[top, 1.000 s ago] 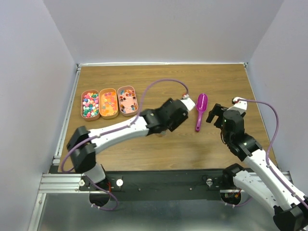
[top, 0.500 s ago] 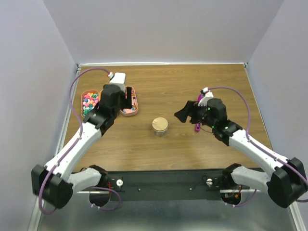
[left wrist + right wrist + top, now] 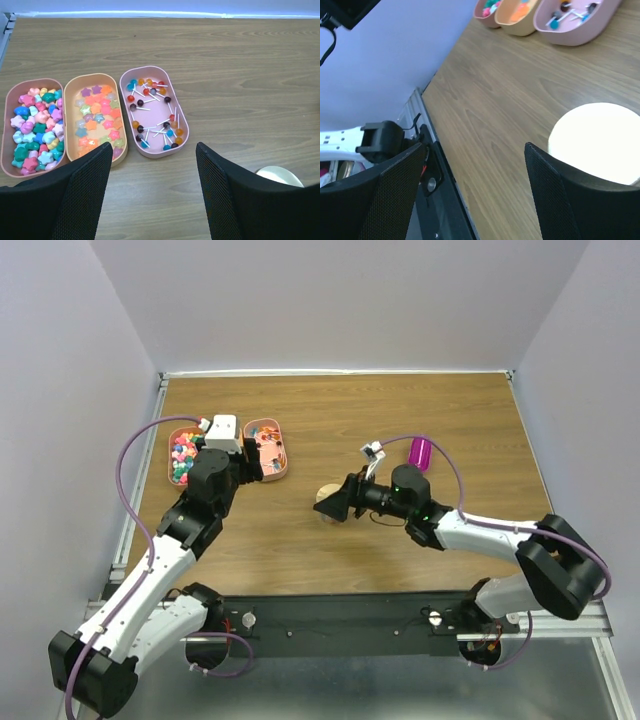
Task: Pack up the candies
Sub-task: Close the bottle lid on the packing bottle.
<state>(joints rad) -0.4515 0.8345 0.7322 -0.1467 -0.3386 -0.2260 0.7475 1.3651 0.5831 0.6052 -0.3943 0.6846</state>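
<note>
Both arms have swung round since a moment ago, yet the candies (image 3: pixel 37 127) lie as they did, filling three oblong trays (image 3: pixel 149 69) side by side at the left of the tabletop (image 3: pixel 420 400). Over the trays' near edge hangs the left gripper (image 3: pixel 153 148), jaws apart and empty. Further right, the right gripper (image 3: pixel 474 150) has reached a pale-lidded jar (image 3: pixel 600 137), jaws wide, the lid just beside one finger. A magenta scoop (image 3: pixel 420 451) lies beyond
</note>
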